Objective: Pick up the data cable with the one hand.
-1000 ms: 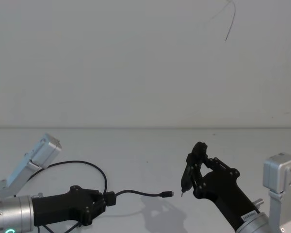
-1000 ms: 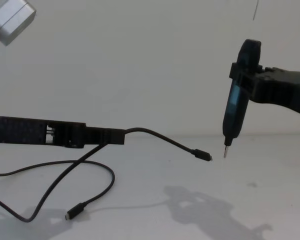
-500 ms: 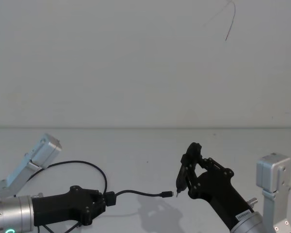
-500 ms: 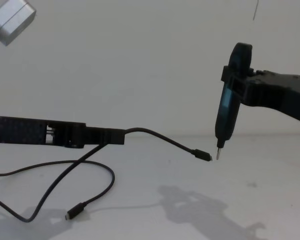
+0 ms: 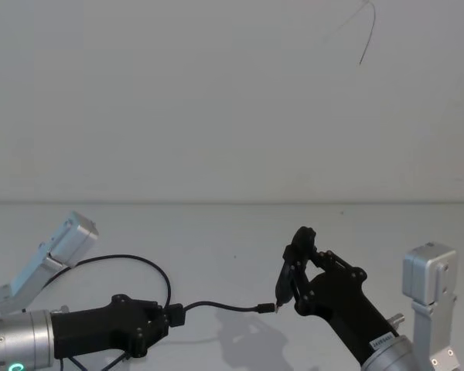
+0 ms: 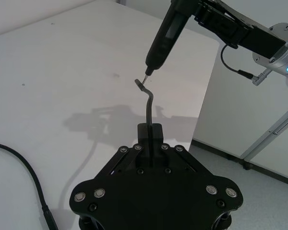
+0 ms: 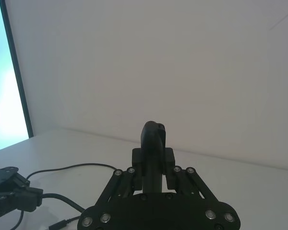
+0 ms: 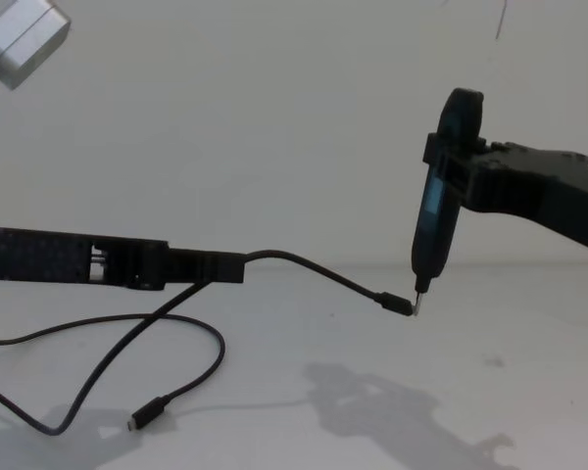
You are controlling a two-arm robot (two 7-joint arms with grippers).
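Note:
The data cable (image 8: 304, 269) is a thin black cord. My left gripper (image 8: 230, 265) is shut on it a short way behind one plug (image 8: 397, 305), which sticks out above the table toward the right. The rest of the cord loops on the table, its other plug (image 8: 142, 419) lying near the front. In the head view the left gripper (image 5: 172, 315) sits low at the left, the held plug (image 5: 267, 308) pointing right. My right gripper (image 5: 301, 270) is shut on an upright black pen-like tool (image 8: 436, 215) whose metal tip (image 8: 417, 299) meets the held plug. From the left wrist, the cable (image 6: 149, 103) rises from the shut fingers (image 6: 151, 132).
A silver bracket (image 5: 62, 251) of the left arm stands at the left, another (image 5: 425, 278) at the right. The white table ends at an edge (image 6: 206, 91) beyond the right arm, with floor below. A plain wall stands behind.
The right arm has carried the pen-like tool leftward and slightly down, so its tip now meets the held plug. The left gripper and cable have stayed still.

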